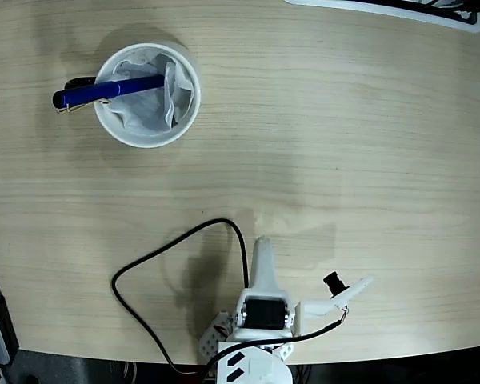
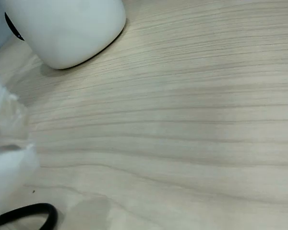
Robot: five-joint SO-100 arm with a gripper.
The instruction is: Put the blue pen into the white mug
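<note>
The white mug stands at the upper left of the fixed view, lined with crumpled white material. The blue pen lies tilted in it: one end rests inside, and the capped end with the clip sticks out over the left rim, above the dark handle. My gripper is folded back at the bottom centre, far from the mug, shut and holding nothing. In the wrist view the mug's outer wall fills the upper left. The pen is out of sight there, and the fingers are only a white blur at the left edge.
A black cable loops over the table left of the arm's base and shows at the wrist view's bottom left. A white-edged object lies at the top right edge. The table's front edge runs just below the arm base.
</note>
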